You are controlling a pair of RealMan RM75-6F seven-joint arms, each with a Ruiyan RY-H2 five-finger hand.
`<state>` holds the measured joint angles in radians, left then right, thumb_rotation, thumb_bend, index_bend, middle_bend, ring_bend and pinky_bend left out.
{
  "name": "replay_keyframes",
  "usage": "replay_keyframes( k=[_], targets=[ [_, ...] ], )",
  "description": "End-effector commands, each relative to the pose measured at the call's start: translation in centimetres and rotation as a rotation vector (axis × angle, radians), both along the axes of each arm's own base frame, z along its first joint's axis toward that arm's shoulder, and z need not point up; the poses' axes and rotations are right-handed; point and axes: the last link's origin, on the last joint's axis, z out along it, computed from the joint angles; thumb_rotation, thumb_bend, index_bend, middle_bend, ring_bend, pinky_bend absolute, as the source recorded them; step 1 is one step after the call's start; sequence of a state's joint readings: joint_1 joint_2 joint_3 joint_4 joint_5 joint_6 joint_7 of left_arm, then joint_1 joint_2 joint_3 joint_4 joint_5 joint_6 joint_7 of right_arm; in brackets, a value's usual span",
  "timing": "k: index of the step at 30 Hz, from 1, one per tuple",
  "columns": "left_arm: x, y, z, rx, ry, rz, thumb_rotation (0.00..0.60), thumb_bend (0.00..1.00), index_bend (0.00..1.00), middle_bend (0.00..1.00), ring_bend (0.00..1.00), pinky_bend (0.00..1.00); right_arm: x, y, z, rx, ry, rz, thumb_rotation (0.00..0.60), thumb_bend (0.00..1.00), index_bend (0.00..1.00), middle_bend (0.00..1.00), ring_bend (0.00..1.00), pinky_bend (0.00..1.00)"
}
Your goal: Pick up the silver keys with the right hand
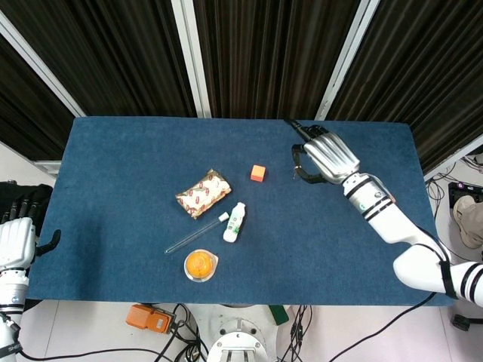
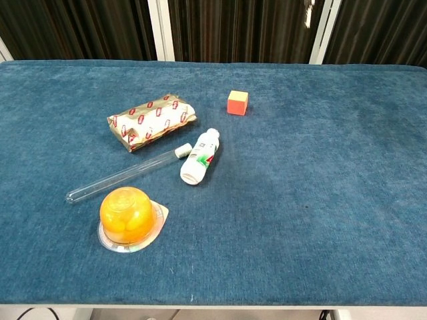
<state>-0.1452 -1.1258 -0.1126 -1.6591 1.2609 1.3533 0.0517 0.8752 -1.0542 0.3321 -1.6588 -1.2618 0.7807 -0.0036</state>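
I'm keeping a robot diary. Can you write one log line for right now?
phase: lift | right hand: raised above table, holding silver keys | left hand: off table edge, idle

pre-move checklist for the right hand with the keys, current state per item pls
1. Right hand off the table: ok, raised over the far side in the head view.
2. Silver keys held: ok, the chest view shows them dangling at the top edge; the grip itself is hidden.
3. Fingers curled in: ok in the head view.
4. Orange cube apart from the hand: ok.
5. Nothing else lifted: ok; snack packet, white bottle, test tube and jelly cup lie on the blue cloth.
6. Left hand parked off the table: ok.
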Motion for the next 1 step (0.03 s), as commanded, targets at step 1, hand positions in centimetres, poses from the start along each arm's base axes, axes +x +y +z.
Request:
replay_keyframes(
  k=[1],
  targets=[
    [0.00,-0.03,0.03,0.000,0.000,0.000,0.600,0.30,0.18,0.07,0.03,0.15,1.35,-0.09,0.69,0.013,-0.010,0.000,0.600,0.62,0.74,0.09,0.26,0.26]
  ],
)
